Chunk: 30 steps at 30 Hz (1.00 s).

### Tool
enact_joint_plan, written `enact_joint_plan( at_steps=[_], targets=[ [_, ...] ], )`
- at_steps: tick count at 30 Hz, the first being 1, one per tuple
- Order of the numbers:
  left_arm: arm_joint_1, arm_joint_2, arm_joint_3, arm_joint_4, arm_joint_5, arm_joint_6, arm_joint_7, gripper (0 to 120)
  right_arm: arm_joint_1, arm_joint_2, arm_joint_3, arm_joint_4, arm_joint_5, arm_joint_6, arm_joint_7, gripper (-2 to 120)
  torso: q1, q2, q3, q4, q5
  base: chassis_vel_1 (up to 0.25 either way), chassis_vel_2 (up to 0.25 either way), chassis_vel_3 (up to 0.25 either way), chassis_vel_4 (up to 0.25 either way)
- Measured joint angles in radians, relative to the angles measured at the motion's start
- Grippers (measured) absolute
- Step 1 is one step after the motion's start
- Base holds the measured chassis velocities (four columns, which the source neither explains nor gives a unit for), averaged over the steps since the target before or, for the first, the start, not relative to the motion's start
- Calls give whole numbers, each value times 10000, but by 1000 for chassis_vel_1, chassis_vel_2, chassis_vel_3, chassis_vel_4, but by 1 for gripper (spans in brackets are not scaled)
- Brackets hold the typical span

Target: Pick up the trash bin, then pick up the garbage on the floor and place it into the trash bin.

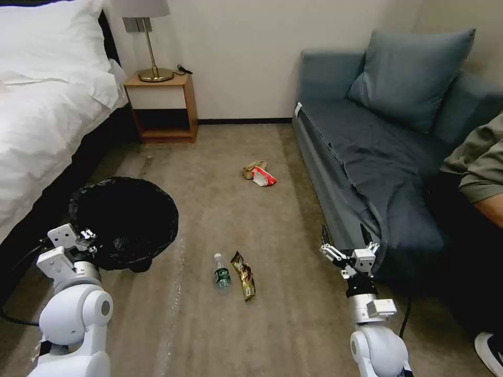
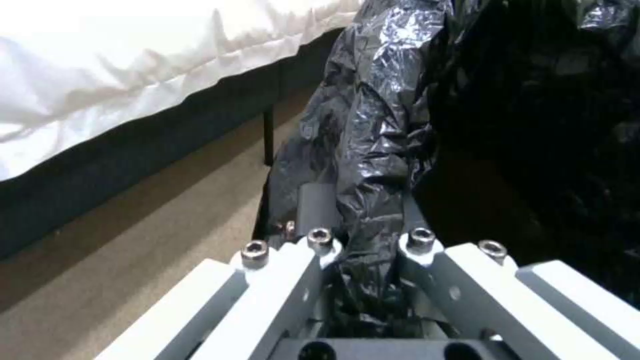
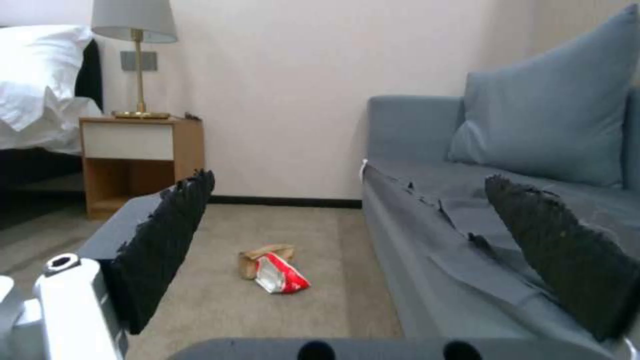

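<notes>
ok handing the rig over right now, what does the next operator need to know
Left gripper: shut on the trash bin, pinching its black-bagged rim on the side nearest the bed; whether the bin is off the floor cannot be told.
Right gripper: open, empty, held beside the sofa front.
Garbage, all on the carpet: plastic bottle and snack wrapper side by side just ahead of the robot; red-and-white packet against the crumpled tan paper farther off, toward the wall.
Done: bin gripped.
Left: all four pieces to pick up and drop into the bin.
</notes>
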Motion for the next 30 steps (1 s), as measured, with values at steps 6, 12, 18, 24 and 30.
enact_joint_plan(
  at_steps=[6, 12, 18, 24, 30],
  targets=[
    [-24, 31, -24, 53, 4, -30, 31, 4, 53, -85, -30, 0, -5, -112, 0, 100, 0, 0, 0, 0, 0, -66, 67, 82, -72],
    [-88, 29, -10, 60, 17, -30, 38, 4, 59, -184, -36, -2, -4, -139, -1, 100, 0, 0, 0, 0, 1, -69, 67, 61, -63],
    [-66, -8, 17, 27, 48, -17, 38, 4, 74, -238, -40, -29, -3, -143, -12, 100, 0, 0, 0, 0, 0, -71, 81, 70, -75],
    [1, -13, -38, 4, 51, -19, 47, 4, 81, -242, -40, -61, -11, -143, -21, 100, 0, 1, 0, 0, 1, -80, 65, 76, -82],
    [62, -47, -73, -15, 44, -46, 53, 4, 83, -244, -42, -103, -98, 85, -163, 100, 0, 0, 0, 0, 1, -69, 72, 74, -68]
  ],
)
